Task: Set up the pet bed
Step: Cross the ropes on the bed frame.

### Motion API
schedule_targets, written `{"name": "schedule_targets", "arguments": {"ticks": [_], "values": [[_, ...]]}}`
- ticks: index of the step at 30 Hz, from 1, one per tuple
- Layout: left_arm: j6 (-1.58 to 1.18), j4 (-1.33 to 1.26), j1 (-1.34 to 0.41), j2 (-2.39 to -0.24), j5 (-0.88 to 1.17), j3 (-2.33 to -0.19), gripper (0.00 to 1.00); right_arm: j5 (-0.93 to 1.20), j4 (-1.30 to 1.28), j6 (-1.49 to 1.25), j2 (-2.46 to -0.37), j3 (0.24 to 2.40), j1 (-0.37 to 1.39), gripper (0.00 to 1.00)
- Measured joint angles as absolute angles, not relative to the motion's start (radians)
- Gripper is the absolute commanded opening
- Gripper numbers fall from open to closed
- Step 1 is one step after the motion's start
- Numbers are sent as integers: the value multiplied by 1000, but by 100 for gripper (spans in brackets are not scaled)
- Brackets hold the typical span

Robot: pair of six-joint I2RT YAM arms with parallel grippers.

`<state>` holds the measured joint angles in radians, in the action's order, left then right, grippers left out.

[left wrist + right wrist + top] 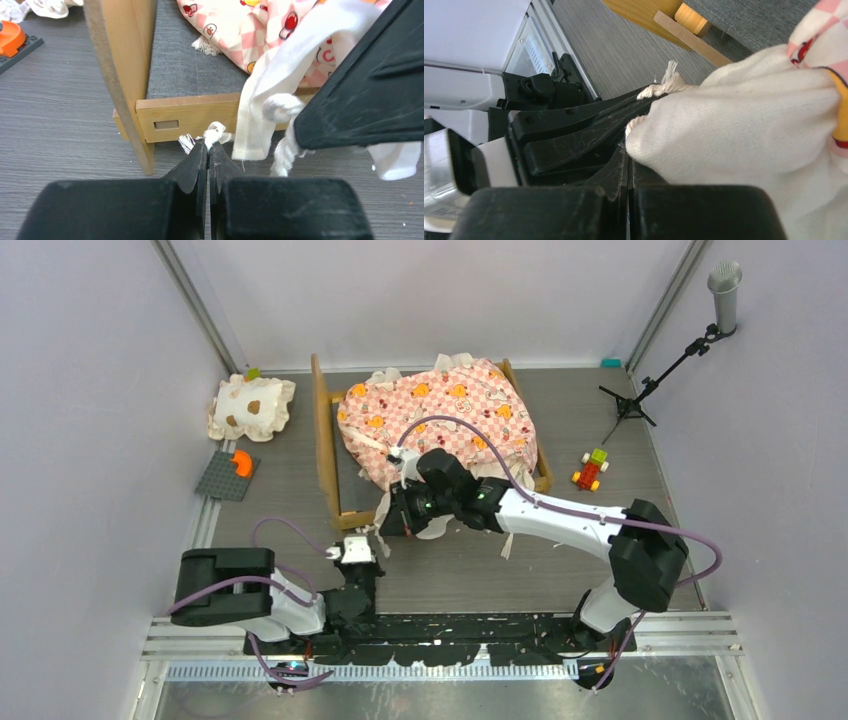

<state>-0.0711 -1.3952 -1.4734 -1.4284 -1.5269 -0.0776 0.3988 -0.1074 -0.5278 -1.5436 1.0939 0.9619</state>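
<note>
Pink checked mattress with orange animals (440, 405) lies crooked on the light wood bed frame (323, 425), just ahead of both grippers | left gripper (207, 148) pinched shut on a white frayed cord (214, 131) | right gripper (629, 170) squeezed shut on a white cord (734, 130), just beside the left one

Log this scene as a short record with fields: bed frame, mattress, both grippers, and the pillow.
Bed frame: light wood, mid-table.
Mattress: pink checkered, askew on the frame, near corner overhanging.
Left gripper: shut, pinching a white cord by the frame.
Right gripper: shut on a white cord.
Pillow: off the bed, far left.
</note>
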Motion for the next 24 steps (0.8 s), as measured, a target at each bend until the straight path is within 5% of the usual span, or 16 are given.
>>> {"name": "schedule_targets", "arguments": {"ticks": [24], "values": [[384, -1318, -1591, -876, -1558, -127, 0, 229, -207, -533, -1617, 1159, 1006, 1]]}}
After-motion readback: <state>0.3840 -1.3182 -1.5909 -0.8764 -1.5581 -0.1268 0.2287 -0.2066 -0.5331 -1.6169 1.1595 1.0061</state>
